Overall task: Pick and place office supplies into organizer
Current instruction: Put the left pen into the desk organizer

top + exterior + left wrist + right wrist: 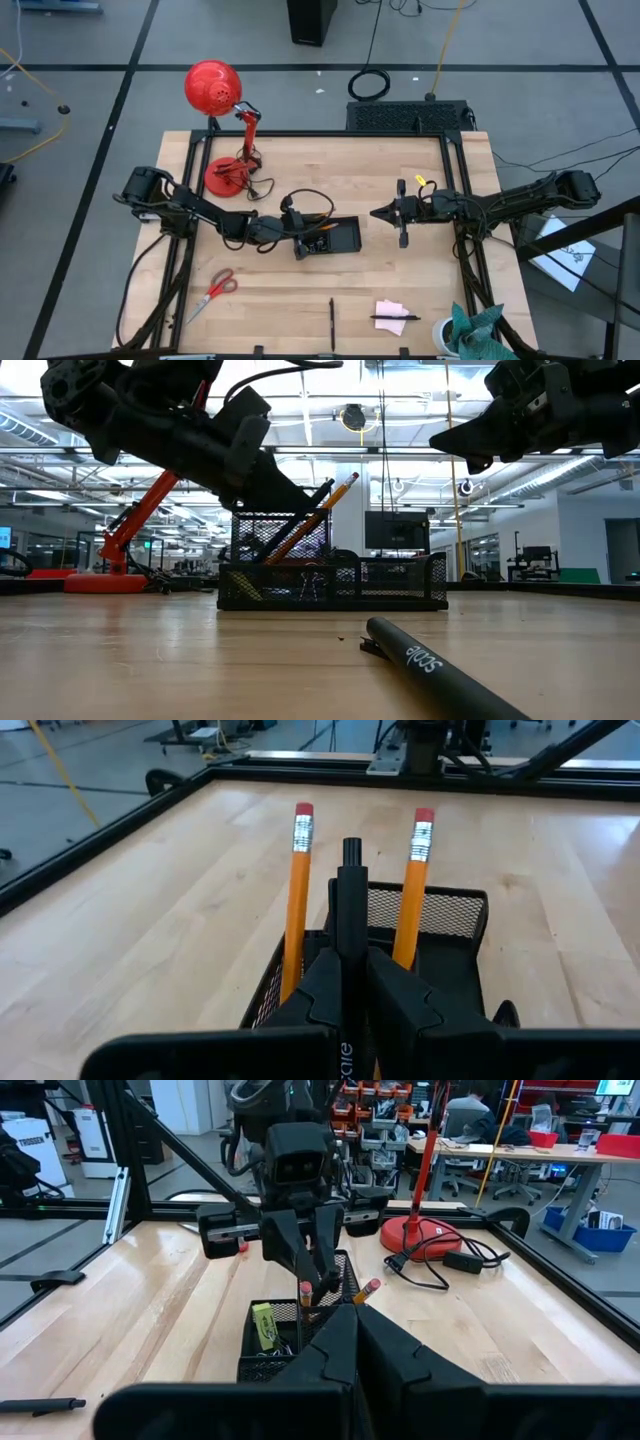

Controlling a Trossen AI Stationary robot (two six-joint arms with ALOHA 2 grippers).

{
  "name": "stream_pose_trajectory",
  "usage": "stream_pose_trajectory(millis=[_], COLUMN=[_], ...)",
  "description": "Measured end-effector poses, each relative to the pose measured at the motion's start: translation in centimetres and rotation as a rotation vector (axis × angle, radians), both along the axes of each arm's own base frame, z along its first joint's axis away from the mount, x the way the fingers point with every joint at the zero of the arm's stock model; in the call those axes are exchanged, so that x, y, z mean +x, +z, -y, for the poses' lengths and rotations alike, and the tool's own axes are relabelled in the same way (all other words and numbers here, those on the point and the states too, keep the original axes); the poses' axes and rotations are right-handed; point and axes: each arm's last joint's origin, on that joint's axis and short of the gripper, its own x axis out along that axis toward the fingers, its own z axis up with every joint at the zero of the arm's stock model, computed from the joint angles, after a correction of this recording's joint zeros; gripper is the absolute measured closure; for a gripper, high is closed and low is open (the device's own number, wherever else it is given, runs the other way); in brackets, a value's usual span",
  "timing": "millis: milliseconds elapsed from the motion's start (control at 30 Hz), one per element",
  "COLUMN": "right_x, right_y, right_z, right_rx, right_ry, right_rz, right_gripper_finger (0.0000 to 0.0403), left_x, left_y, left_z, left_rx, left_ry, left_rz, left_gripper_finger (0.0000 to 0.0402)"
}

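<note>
- Black pen (332, 322) lies by the bench's near edge, red-handled scissors (214, 291) toward its near left corner, sticky-note pad (391, 312) toward the near right.
- Mid-bench, the black mesh organizer (345, 238) holds two orange pencils (298, 890).
- Left claw (299, 243), clamped on a dark pen (351, 910), hangs over the organizer.
- Right claw (378, 214), fingers together and empty, hovers off the organizer's right.

You have a pale wooden table (330, 170) carrying the black mesh organizer (335, 238) near its middle and the red lamp base (226, 177) toward the far left. Near the front edge lie red-handled scissors (213, 293), 2 dark pens (332, 323) (397, 318), and a pink sticky-note pad (391, 312).
</note>
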Motion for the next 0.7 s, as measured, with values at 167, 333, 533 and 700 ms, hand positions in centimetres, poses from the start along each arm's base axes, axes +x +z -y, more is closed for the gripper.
stream_pose_trajectory(millis=[167,333,533,700], right_x=[0.0,0.0,0.0,0.0], right_y=[0.0,0.0,0.0,0.0], right_z=[0.0,0.0,0.01,0.0], right_rx=[0.0,0.0,0.0,0.0], right_ry=[0.0,0.0,0.0,0.0], right_rz=[0.0,0.0,0.0,0.0], right_gripper_finger=[0.0403,0.0403,0.0403,0.0403], left_x=[0.01,0.01,0.03,0.04], left_y=[0.04,0.02,0.06,0.06], left_z=[0.01,0.0,0.0,0.04], left_rx=[0.008,-0.003,-0.018,-0.023], left_ry=[-0.003,0.001,-0.004,-0.021], left_rz=[0.001,0.003,0.013,0.013], left_gripper_finger=[0.0376,0.0375,0.0355,0.0299])
